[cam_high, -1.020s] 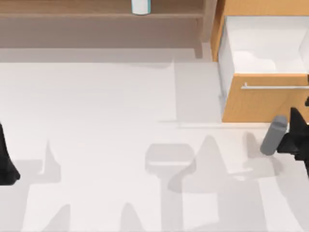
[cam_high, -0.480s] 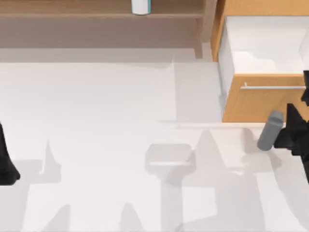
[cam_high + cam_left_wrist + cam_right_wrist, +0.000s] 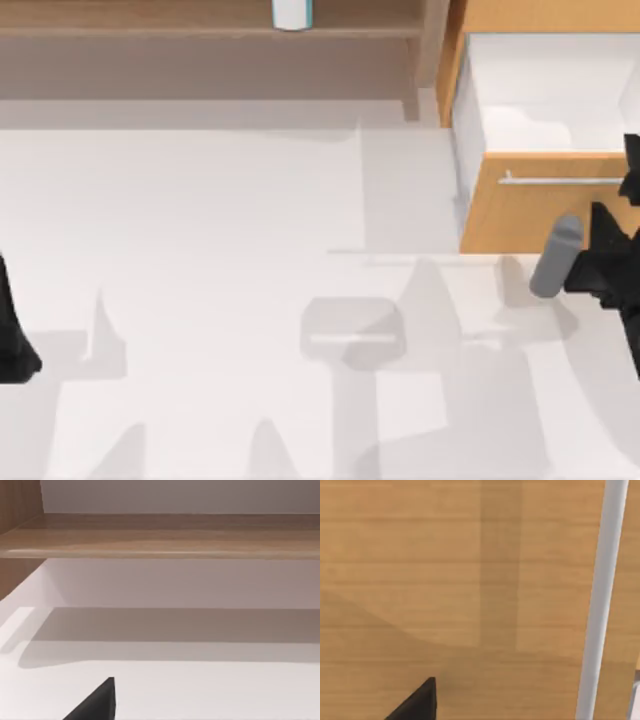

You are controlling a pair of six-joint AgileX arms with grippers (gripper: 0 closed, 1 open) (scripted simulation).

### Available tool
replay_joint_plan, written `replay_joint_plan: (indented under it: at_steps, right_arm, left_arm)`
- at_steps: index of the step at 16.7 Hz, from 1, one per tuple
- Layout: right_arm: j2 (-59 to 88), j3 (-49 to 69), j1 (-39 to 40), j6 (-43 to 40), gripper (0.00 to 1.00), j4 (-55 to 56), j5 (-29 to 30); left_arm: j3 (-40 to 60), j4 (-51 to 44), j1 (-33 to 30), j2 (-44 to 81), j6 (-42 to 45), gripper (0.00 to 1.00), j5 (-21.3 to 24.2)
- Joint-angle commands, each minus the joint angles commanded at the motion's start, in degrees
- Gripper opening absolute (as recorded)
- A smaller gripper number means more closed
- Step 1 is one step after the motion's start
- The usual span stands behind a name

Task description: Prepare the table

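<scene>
Desk (image 3: 200, 230) — big, flat, white: the right pincer (image 3: 578, 268), open and empty, has moved up toward the open orange-wood drawer's bar handle — likely to grip it.

the counter (image 3: 200, 230) looks smooth and matt, a plain white to light-grey top with no grain. the shelf unit (image 3: 200, 40) at its far edge is tan wood with a faint lengthwise grain and a soft sheen along its board (image 3: 160, 535). the drawer cabinet (image 3: 520, 215) is orange wood, its front (image 3: 445, 580) smooth with fine horizontal grain. its bar handle (image 3: 600, 600) looks like satin silver metal. the grey cylinder (image 3: 556, 257) looks matt and smooth. the right pincer (image 3: 600, 262) is matt black.
</scene>
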Motion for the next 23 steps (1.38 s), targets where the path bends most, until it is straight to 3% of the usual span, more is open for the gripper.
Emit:
replay_joint_plan:
  at_steps: [12,23]
  right_arm:
    - [0.0,0.0,0.0,0.0,0.02,0.0,0.0]
    - [0.3,0.8,-0.1,0.2,0.00,-0.6,-0.3]
  left_arm:
    - [0.0,0.0,0.0,0.0,0.0,1.00,0.0]
    - [0.0,0.0,0.0,0.0,0.0,1.00,0.0]
